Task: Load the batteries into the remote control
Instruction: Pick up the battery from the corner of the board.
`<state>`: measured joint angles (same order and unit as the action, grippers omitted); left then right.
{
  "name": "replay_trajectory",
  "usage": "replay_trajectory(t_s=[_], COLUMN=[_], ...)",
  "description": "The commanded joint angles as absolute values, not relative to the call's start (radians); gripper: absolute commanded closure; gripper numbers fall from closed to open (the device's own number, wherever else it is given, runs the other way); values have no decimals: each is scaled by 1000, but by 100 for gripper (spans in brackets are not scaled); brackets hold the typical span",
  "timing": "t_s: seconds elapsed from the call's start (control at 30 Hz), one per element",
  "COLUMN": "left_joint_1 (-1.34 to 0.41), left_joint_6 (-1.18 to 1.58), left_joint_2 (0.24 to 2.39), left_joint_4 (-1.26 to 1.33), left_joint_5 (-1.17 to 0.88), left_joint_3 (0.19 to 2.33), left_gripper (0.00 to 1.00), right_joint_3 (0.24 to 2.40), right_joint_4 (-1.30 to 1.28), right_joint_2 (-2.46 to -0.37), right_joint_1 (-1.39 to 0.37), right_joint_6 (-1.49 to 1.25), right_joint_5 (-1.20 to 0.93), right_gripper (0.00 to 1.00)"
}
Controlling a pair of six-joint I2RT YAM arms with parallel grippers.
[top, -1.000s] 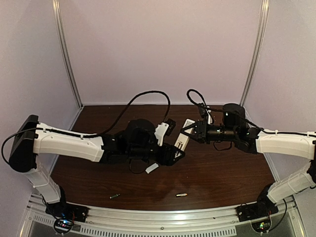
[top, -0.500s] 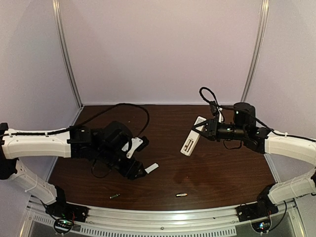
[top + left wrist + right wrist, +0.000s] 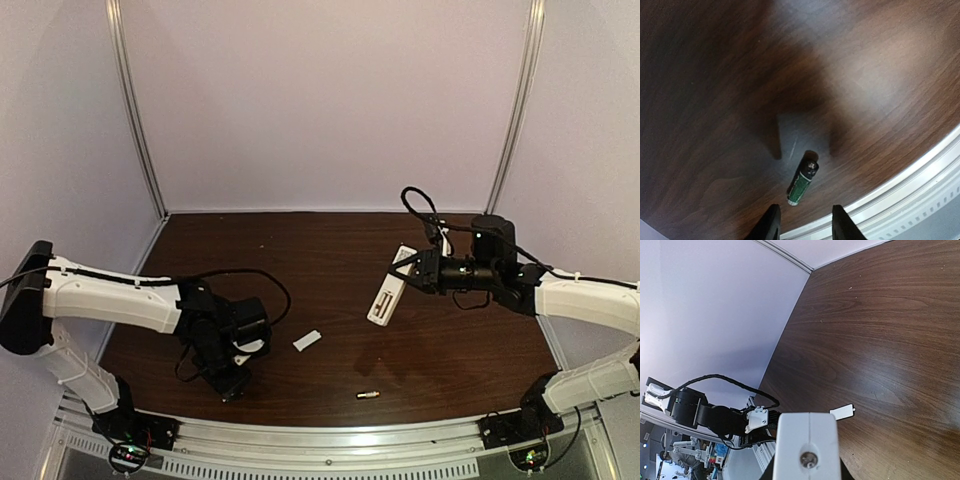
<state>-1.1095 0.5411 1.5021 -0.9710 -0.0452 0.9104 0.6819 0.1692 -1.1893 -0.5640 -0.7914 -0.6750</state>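
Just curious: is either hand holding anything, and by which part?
The right hand grips the remote control by one end; the left hand holds nothing.

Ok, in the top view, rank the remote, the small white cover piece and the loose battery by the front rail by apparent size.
1. remote control: clearly largest, though it is held up, so perhaps nearer the camera.
2. white cover piece.
3. battery: nearly as long as the cover but far thinner.

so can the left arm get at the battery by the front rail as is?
Probably yes: the left gripper hangs open just above the battery, nothing between them; the rail sits close alongside.
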Motion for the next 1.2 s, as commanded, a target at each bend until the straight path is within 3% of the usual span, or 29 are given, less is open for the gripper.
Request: replay_trajectory(t_s=[0.0,0.73,0.87,1.07,1.17], left_joint_1=[-1099,-1090,-1090,-1092,-1092], left_joint_6=[472,464,476,491,503], left_joint_2=[1530,1624,1628,1601,1572], left_joint_4=[-923,-876,-855,-812,-763], left_joint_5=[-54,-90,-88,-60,-54], left_joint_3=[899,870,862,875,909], left_gripper=[63,72,79,99,100], right_joint_3=[675,685,687,689,677], right_joint_4=[184,165,161,150,157], right_joint_2=[-1163,-1168,-1172,-1178,-1177], right_joint_1=[-558,-554,-554,-552,-554], right_joint_6=[-780,-774,-774,-773,-798], right_joint_5=[-694,-699,-702,-700,-684], right_gripper=[100,100,100,100,100])
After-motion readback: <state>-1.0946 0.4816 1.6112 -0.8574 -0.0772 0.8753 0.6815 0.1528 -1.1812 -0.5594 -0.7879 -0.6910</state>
